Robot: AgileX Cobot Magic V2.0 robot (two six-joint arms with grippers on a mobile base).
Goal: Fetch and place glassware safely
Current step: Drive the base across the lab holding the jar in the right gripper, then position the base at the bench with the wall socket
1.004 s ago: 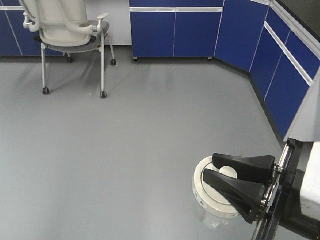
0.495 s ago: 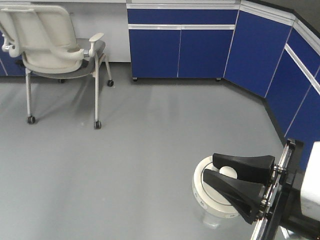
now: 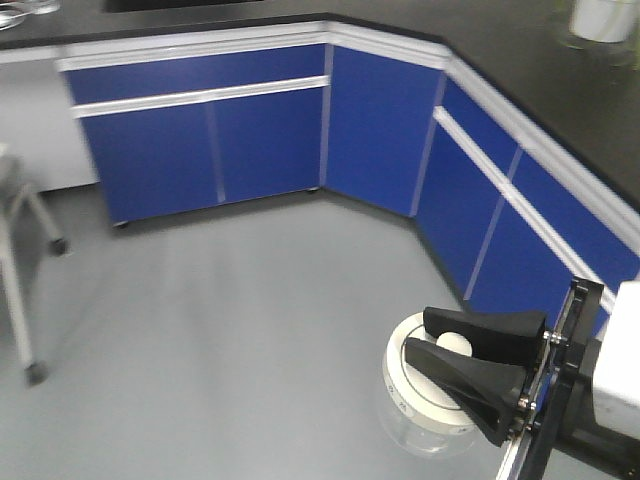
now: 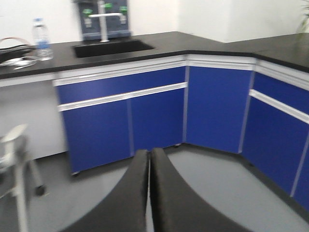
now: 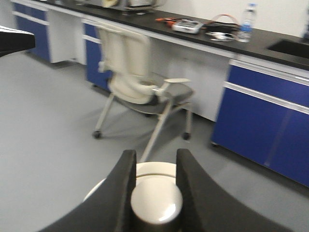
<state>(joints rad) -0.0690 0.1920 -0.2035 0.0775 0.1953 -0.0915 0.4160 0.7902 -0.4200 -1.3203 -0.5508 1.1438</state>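
Note:
The glass jar [image 3: 408,395] hangs above the grey floor at the lower right of the front view; its clear body shows below a round cream-white lid. My right gripper [image 3: 418,335] is shut on the lid's central knob [image 3: 455,343]. In the right wrist view the two black fingers [image 5: 128,183] pinch the knob [image 5: 157,203], with the lid [image 5: 154,169] beyond it and my right gripper [image 5: 155,159] closed around it. My left gripper [image 4: 149,153] is shut and empty, its jaws pressed together, facing the cabinets. It does not show in the front view.
Blue floor cabinets [image 3: 200,150] under a black counter [image 3: 520,70] form a corner ahead and to the right. A sink [image 4: 111,47] and a water bottle [image 4: 41,33] are on the counter. A cream office chair [image 5: 137,72] stands on the grey floor [image 3: 220,340].
The front view has swung round: the chair has slid out to the left edge and the cabinet corner now fills the view. The right gripper still holds the jar the same way.

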